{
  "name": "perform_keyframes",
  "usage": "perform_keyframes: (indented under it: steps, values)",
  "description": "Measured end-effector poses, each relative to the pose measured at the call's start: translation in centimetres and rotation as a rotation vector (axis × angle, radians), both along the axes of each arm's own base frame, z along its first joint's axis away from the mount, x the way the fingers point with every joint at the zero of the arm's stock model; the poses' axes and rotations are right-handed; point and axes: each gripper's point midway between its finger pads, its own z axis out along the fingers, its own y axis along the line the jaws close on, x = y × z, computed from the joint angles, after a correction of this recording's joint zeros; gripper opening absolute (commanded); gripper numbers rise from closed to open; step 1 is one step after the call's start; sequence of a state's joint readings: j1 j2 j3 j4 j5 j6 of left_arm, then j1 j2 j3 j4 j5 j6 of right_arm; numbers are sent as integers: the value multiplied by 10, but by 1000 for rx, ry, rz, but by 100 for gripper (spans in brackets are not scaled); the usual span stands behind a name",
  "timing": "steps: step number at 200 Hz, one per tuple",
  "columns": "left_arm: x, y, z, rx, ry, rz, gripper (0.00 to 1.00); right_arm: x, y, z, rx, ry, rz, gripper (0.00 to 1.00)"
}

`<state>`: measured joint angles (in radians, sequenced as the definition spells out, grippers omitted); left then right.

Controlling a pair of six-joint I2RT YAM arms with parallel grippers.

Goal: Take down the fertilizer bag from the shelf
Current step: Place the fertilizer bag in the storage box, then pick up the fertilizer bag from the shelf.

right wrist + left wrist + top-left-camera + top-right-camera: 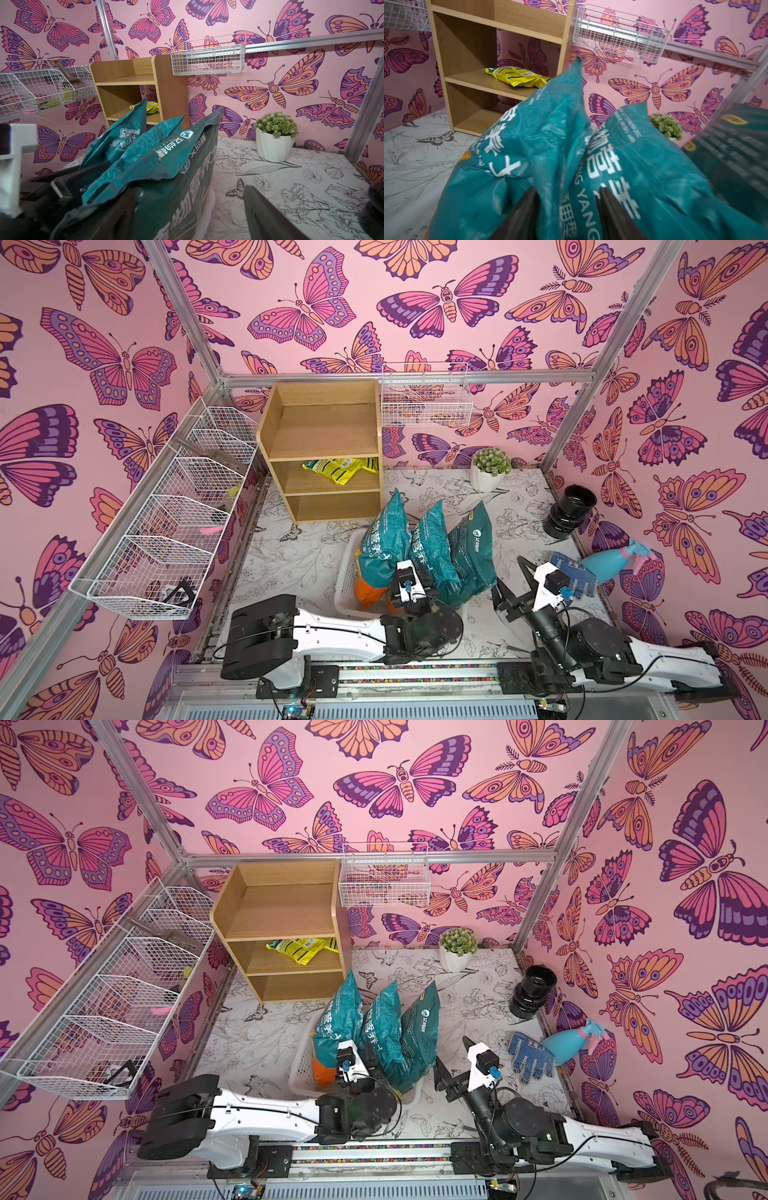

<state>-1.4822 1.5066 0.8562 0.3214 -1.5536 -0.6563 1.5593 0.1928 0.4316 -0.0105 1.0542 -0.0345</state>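
The light-wood shelf stands at the back of the table. On its middle tier lies the yellow fertilizer bag, flat, also showing in the left wrist view as the fertilizer bag. Three teal bags stand in a white basket at the front. My left gripper is open, its fingers astride a fold of a teal bag. My right gripper is open just right of the basket. One of its fingers is beside the darkest bag; the other is over bare table.
White wire baskets hang on the left wall and the back wall. A potted plant, stacked black pots, a blue spray bottle and a blue dotted glove sit along the right side.
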Motion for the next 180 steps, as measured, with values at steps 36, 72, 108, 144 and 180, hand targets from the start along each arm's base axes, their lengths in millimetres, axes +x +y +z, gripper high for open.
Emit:
perform_keyframes:
  steps: [36,72,108,144,180]
  values:
    - [-20,-1,35,-2,-1,-67,98,0,0,0,-1,0,-4,86]
    - [-20,13,76,116,5,-82,99,1,-3,2,-2,-8,-9,86]
    - [-24,57,116,42,-7,-216,89,1,-5,4,1,-12,-20,86]
    - [-20,156,131,-229,-80,-230,99,2,-6,6,2,-19,-22,86]
    - [2,221,102,-340,-108,-40,99,1,-5,7,10,-20,-22,86]
